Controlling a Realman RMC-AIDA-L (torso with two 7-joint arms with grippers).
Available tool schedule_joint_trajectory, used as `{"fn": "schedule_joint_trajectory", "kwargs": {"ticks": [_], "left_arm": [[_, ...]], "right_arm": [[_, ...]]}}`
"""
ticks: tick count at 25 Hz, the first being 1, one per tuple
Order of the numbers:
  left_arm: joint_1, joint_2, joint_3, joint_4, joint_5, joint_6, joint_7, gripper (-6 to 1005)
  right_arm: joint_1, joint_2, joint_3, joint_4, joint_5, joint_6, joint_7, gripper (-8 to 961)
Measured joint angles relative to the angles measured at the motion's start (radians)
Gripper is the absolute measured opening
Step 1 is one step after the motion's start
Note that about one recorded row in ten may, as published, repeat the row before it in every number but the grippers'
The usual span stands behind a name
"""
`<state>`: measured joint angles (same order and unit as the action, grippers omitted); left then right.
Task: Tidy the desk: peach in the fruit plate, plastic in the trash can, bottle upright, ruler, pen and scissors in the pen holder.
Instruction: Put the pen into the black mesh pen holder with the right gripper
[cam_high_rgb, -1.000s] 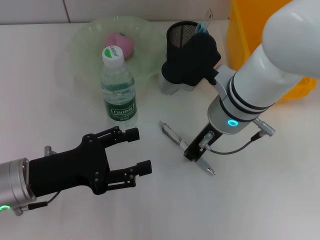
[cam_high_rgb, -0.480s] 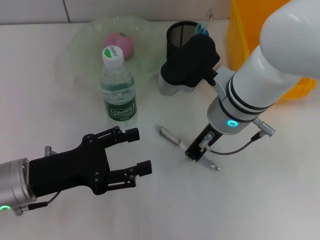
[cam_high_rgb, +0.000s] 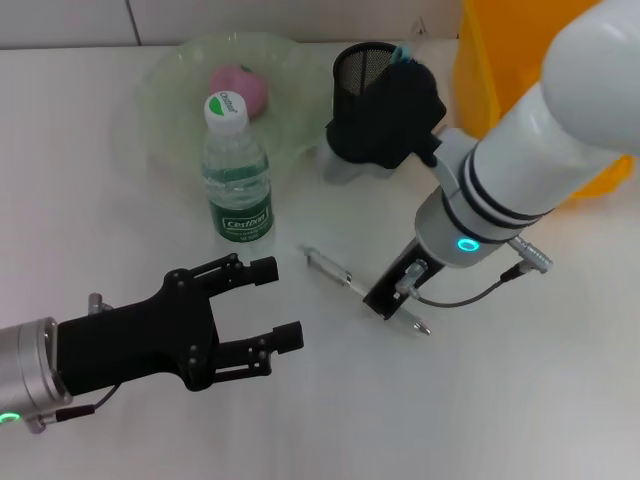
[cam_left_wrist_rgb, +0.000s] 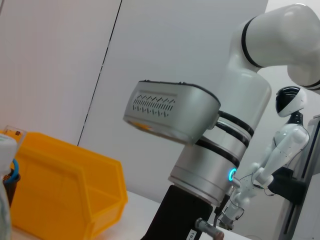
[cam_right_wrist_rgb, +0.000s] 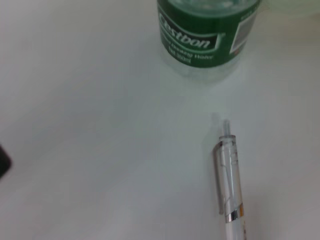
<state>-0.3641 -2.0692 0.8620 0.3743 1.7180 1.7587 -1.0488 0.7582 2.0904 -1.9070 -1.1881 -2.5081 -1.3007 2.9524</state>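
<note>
A clear pen (cam_high_rgb: 335, 268) lies slanted on the white table in front of the bottle. My right gripper (cam_high_rgb: 392, 292) points down at the pen's middle and is shut on the pen. The right wrist view shows the pen's free end (cam_right_wrist_rgb: 229, 190) next to the bottle's green label (cam_right_wrist_rgb: 207, 30). The water bottle (cam_high_rgb: 236, 170) stands upright. The pink peach (cam_high_rgb: 240, 88) sits in the pale green fruit plate (cam_high_rgb: 170, 80). The black mesh pen holder (cam_high_rgb: 362, 68) stands behind my right arm with a blue item (cam_high_rgb: 402, 52) in it. My left gripper (cam_high_rgb: 282, 300) is open and empty at the front left.
A yellow bin (cam_high_rgb: 480, 60) stands at the back right; it also shows in the left wrist view (cam_left_wrist_rgb: 65, 190). The black block on my right arm (cam_high_rgb: 385, 115) hides the front of the pen holder.
The right gripper has shifted a little left with the pen, and the pen's free end has swung left toward the bottle. The left arm has not moved.
</note>
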Motion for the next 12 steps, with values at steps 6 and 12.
{"fn": "schedule_joint_trajectory", "kwargs": {"ticks": [6, 12], "left_arm": [[0.004, 0.000, 0.000, 0.000, -0.001, 0.003, 0.001, 832], [0.005, 0.000, 0.000, 0.000, -0.003, 0.005, 0.001, 832]], "right_arm": [[-0.201, 0.001, 0.242, -0.236, 0.051, 0.015, -0.142, 111], [-0.298, 0.000, 0.443, -0.226, 0.341, 0.134, -0.396, 111]]}}
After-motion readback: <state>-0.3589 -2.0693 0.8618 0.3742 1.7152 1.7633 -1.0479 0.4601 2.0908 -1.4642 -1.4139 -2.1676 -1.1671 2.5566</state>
